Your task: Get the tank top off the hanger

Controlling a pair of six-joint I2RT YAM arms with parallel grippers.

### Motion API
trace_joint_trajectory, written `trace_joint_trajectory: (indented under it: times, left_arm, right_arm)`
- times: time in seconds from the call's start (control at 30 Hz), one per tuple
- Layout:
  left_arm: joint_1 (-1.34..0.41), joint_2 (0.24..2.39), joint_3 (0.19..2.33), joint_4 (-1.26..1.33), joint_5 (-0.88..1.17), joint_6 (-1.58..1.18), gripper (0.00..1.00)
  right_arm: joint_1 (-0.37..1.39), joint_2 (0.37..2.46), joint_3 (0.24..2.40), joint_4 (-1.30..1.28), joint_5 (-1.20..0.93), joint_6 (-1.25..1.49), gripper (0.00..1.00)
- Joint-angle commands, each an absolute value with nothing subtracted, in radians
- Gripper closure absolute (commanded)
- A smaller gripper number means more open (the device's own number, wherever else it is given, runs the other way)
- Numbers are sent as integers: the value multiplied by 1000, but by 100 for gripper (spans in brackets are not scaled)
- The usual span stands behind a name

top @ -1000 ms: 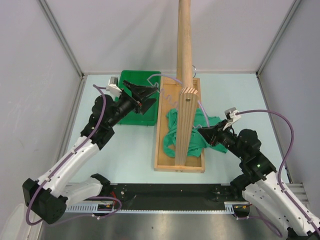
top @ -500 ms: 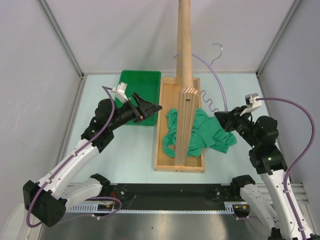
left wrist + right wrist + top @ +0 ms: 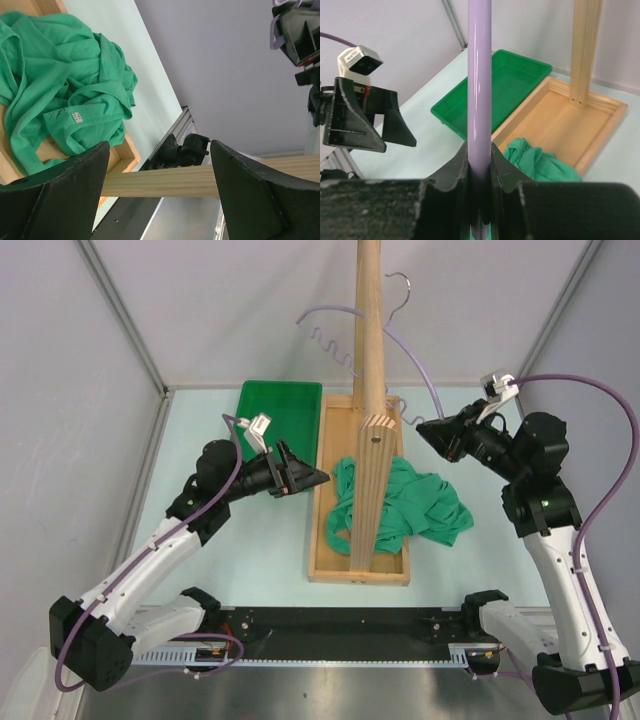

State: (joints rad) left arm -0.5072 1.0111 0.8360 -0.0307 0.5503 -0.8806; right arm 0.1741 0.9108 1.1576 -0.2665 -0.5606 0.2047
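Note:
The teal-green tank top (image 3: 412, 502) lies crumpled, half in the wooden base tray (image 3: 330, 455) and half on the table; it also shows in the left wrist view (image 3: 65, 95) and the right wrist view (image 3: 536, 161). The lavender hanger (image 3: 330, 315) is bare and held high in the air behind the wooden pole. My right gripper (image 3: 432, 430) is shut on one hanger arm (image 3: 481, 85). My left gripper (image 3: 310, 478) is open and empty, left of the wooden tray, its fingers (image 3: 60, 190) wide apart.
A tall wooden pole stand (image 3: 370, 360) rises from the wooden tray. A rigid green plastic tray (image 3: 270, 405) sits at the back left. Grey walls enclose the table on three sides.
My right gripper has lifted the hanger up and away; it now hangs free of the tank top, which stays on the tray. My left gripper stayed open and moved down.

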Motion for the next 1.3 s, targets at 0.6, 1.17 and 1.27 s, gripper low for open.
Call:
trace_joint_trajectory:
  times: [0.6,1.17,1.27]
  left_arm:
    - [-502,1014,844,-9,669,-795,13]
    - [-686,1235,946,-143,433,-606,11]
    - [-695,1319,969,-130,407,-591,9]
  right_arm:
    - [167,1034,1289,-264,-749,176,100]
    - [155,887,1175,-443,-398,297,1]
    - [153,815,1117,-497,-299,347,0]
